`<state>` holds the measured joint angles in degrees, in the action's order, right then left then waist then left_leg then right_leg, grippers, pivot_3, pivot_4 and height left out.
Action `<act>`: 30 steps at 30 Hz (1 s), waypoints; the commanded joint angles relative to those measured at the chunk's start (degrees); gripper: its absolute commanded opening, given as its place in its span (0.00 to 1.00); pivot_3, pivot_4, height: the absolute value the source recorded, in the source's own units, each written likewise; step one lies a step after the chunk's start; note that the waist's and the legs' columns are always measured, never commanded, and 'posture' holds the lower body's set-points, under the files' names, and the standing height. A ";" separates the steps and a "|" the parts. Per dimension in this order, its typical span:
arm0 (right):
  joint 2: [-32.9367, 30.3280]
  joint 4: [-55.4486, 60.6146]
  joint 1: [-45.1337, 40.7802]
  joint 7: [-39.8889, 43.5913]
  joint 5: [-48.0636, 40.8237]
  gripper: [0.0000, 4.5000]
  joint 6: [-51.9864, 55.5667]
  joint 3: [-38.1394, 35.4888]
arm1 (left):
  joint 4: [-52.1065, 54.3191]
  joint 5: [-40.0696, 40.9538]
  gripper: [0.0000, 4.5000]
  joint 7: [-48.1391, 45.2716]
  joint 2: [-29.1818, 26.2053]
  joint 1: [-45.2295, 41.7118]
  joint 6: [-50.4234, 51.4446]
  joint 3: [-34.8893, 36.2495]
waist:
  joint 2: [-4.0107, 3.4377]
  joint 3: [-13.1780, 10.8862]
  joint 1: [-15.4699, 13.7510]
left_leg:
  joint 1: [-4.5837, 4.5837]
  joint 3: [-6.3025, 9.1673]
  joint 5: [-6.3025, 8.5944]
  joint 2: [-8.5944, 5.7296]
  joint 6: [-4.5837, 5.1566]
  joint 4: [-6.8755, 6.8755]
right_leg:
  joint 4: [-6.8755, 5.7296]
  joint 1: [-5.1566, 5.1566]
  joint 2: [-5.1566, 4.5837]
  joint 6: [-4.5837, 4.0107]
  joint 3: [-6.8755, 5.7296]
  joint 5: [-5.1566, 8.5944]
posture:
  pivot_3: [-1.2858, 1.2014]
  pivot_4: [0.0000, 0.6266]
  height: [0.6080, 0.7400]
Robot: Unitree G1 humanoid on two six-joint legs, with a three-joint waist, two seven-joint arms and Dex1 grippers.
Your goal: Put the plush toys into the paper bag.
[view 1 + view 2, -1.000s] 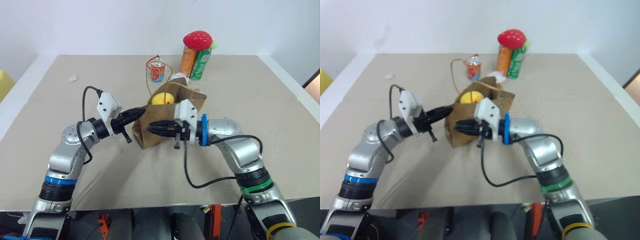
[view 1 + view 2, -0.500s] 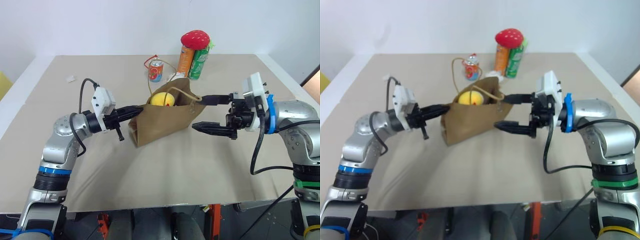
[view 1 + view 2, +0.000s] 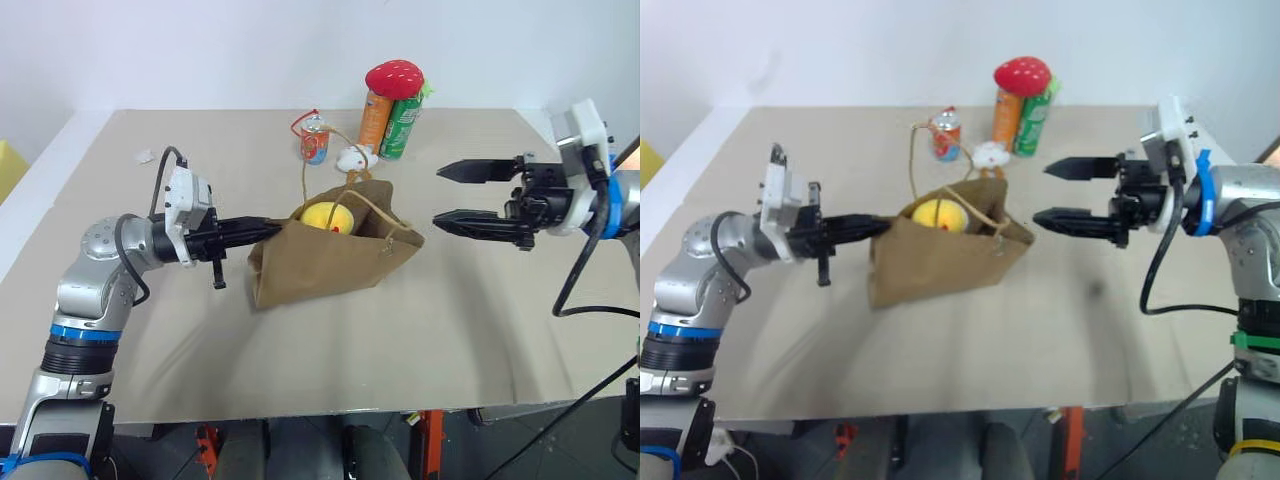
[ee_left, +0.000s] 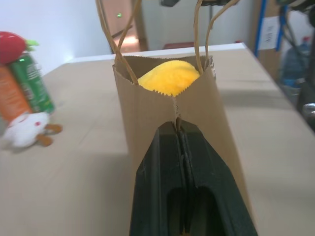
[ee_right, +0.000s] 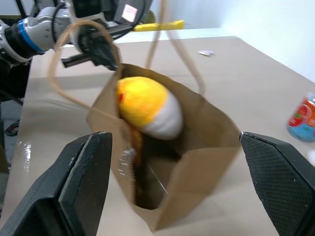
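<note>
The brown paper bag (image 3: 330,262) sits mid-table, leaning with its open mouth toward my right side and its cord handles up. A round yellow-and-white plush toy (image 3: 328,216) sits in the mouth, also seen in the right wrist view (image 5: 145,105). My left gripper (image 3: 262,229) is shut on the bag's left edge; the left wrist view shows its fingers (image 4: 162,162) pinching the paper fold. My right gripper (image 3: 438,195) hangs open to the right of the bag, apart from it and holding nothing. A small white plush toy (image 3: 354,158) lies behind the bag.
At the back of the table stand a small red-and-blue can (image 3: 314,141), an orange can (image 3: 375,122) and a green can (image 3: 402,128) with a red strawberry plush (image 3: 394,78) on top. A white scrap (image 3: 145,156) lies far left.
My right gripper opened wide and swung away from the bag, to the right and upward. The bag shifted and spread its mouth; my left gripper kept its grip and drew back slightly.
</note>
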<state>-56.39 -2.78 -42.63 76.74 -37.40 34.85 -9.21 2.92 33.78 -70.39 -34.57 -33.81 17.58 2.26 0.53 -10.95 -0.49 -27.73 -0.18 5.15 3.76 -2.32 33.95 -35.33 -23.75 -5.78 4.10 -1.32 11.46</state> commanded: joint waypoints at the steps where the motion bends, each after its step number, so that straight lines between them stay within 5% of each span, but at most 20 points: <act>1: -1.09 0.52 -1.87 0.65 -1.13 0.99 -0.14 -2.24 | 5.03 3.35 0.00 -0.33 0.54 -2.17 1.91 0.10 | 0.00 0.00 0.02 | 0.00 -0.01 0.00 0.00 0.00 0.00 | 0.00 -0.01 0.00 0.00 0.01 0.00 | 0.52 0.24 1.00; 10: -0.77 1.20 -1.07 0.67 -0.57 0.99 -0.88 -1.92 | 10.05 4.78 0.00 -0.55 2.52 -0.28 3.89 -2.26 | 0.00 0.00 0.02 | 0.00 -0.03 -0.02 0.00 0.03 0.02 | 0.00 0.00 0.00 0.01 0.05 -0.01 | 0.52 0.24 1.00; 21: 0.81 2.41 -1.03 2.46 -1.44 0.99 -0.03 0.03 | 3.70 -3.11 0.00 -5.43 -1.24 2.75 -2.64 -4.41 | -0.01 0.00 0.01 | 0.00 -0.05 -0.01 0.00 0.02 0.05 | 0.00 -0.03 0.00 -0.01 0.06 -0.03 | 0.52 0.24 1.00; 24: 1.58 2.24 -0.90 2.75 -1.12 1.00 -0.43 0.43 | 3.41 -2.65 0.17 -5.32 -2.30 1.40 -1.93 -3.33 | 0.00 0.00 0.01 | 0.00 -0.05 -0.01 0.00 0.02 0.08 | 0.00 -0.02 0.00 -0.01 0.06 -0.03 | 0.52 0.24 1.00; 30: 2.33 -0.65 -0.74 3.62 0.95 1.00 -3.13 1.47 | 9.64 3.15 0.75 -3.75 -6.83 2.09 5.95 0.05 | -0.01 0.00 0.06 | 0.00 -0.06 -0.01 0.00 0.02 0.05 | -0.02 -0.05 0.00 0.00 0.10 -0.03 | 0.52 0.24 1.00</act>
<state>-53.81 -2.89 -43.23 79.69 -37.08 33.47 -7.03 8.63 33.75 -75.21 -39.97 -31.43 20.79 -0.21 0.53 -10.95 -0.43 -27.73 -0.24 5.14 3.76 -2.30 34.00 -35.34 -23.80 -5.78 4.12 -1.21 11.44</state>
